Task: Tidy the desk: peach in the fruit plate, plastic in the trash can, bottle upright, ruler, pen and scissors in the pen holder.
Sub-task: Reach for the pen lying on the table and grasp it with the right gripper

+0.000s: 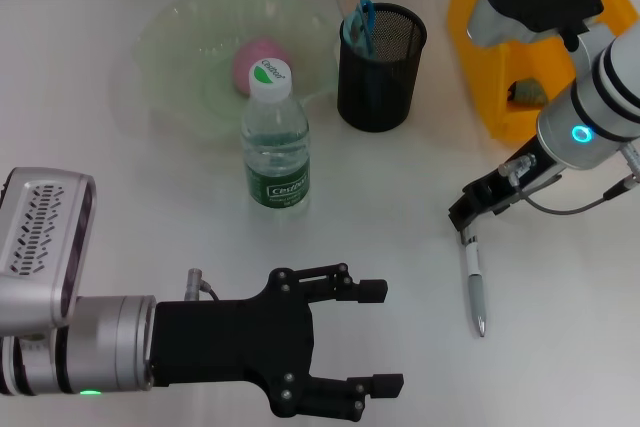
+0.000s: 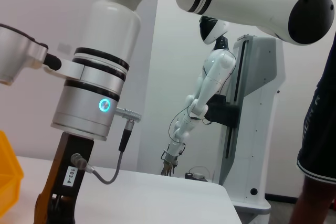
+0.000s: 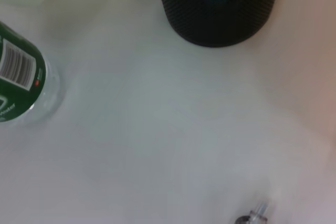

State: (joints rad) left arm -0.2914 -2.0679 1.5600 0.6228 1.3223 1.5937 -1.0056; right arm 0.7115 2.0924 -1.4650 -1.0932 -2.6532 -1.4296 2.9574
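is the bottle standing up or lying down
Upright. In the head view the bottle stands on its base on the table, white cap on top, in front of the fruit plate.

Bottle (image 1: 275, 137) before fruit plate (image 1: 175, 42), pen holder (image 1: 381, 67) right, pen (image 1: 475, 285) farther right.

Left arm reaches in from the near left, wrist level, forearm lying across the near edge. Left gripper (image 1: 385, 337) points right, fingers spread wide, nothing between them. Right arm comes down from the far right, elbow raised. Right gripper (image 1: 465, 219) sits low, angled toward the near left.
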